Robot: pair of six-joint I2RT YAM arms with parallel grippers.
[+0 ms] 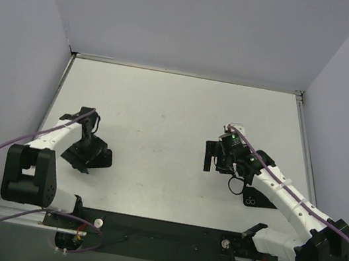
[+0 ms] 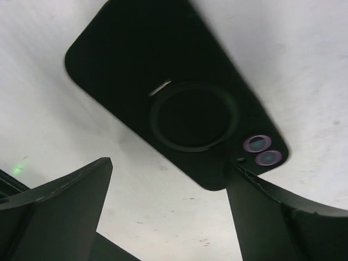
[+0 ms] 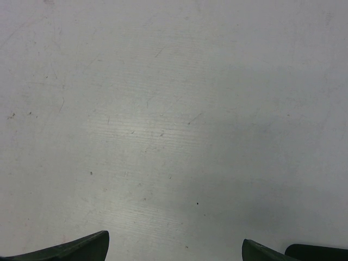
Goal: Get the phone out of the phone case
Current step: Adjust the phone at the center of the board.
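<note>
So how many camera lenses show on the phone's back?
2: one purple-ringed lens, the other lens right beside it, both in one corner of the black phone case. None seems hidden.

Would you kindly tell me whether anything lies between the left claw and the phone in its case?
Nothing visible does: the open left claw is right at the phone, with only table showing between them.

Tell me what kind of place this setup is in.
Most likely a robot test cell in a lab: a white table boxed in by blank pale panels, a left arm and right arm bolted at its near edge, and a cased phone lying on it.
</note>
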